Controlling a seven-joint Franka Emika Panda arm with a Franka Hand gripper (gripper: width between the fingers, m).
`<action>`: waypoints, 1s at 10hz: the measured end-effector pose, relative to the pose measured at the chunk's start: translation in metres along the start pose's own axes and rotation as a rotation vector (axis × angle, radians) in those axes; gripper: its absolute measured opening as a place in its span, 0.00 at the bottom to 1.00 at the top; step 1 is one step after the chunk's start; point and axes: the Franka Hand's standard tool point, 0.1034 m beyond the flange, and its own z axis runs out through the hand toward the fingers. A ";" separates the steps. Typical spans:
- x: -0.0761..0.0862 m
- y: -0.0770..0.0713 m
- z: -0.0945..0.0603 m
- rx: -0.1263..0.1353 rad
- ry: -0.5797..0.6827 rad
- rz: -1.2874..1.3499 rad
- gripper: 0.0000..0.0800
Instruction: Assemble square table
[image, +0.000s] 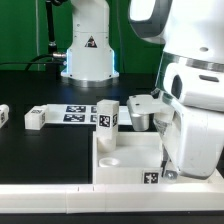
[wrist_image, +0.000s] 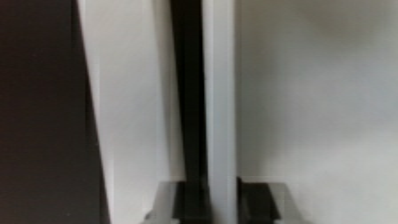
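White casing of the arm (image: 192, 110) fills the right of the exterior frame and hides the gripper there, along with the tabletop's right side. The tabletop (image: 125, 150) lies at lower centre, an upright leg (image: 107, 115) at its far left corner. A loose leg (image: 37, 118) lies at mid left beside the marker board (image: 78, 112). Another leg (image: 3, 115) is cut by the frame's left edge. My wrist camera is badly blurred. The gripper (wrist_image: 219, 205) shows two dark fingertips (wrist_image: 173, 205) flanking a pale strip, and they pinch it. The table surface (image: 40, 150) is black, and the wall behind is green, with the robot base (image: 88, 50) at upper centre.
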 end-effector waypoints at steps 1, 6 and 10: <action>-0.002 0.001 -0.002 0.000 -0.001 0.002 0.08; -0.042 0.010 -0.039 0.029 -0.024 0.004 0.64; -0.114 0.016 -0.064 0.065 -0.044 -0.034 0.81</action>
